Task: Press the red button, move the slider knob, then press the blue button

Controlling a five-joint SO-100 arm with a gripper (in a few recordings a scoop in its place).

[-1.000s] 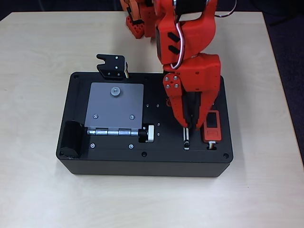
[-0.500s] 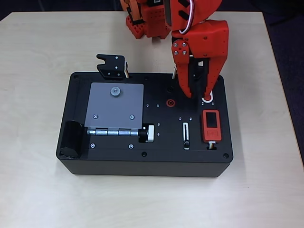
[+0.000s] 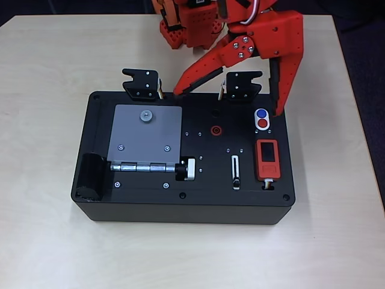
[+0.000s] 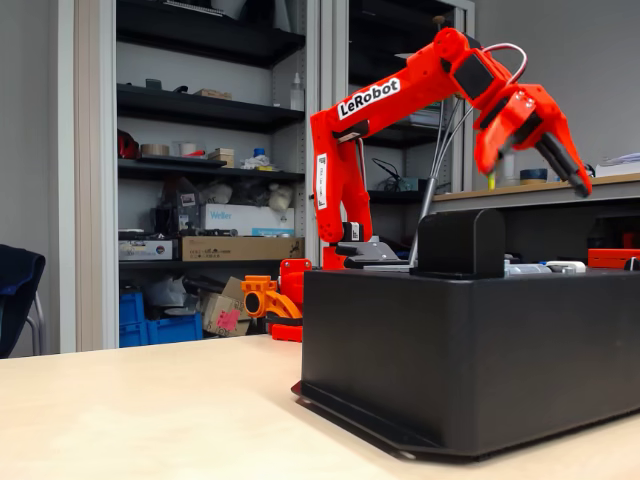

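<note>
Orange gripper [image 3: 227, 102] (spread wide) above box [image 3: 150, 208]

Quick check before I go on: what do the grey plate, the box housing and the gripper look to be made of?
The grey plate looks like brushed or matte metal: flat, even grey, held by screws, though painted plastic is possible. The box housing seems matte black plastic, with rounded edges and a soft sheen. The gripper, jaws spread wide, looks like 3D-printed orange-red plastic: uniform colour, blocky shapes.

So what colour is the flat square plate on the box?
Grey plate, clearest in the overhead view.
</note>
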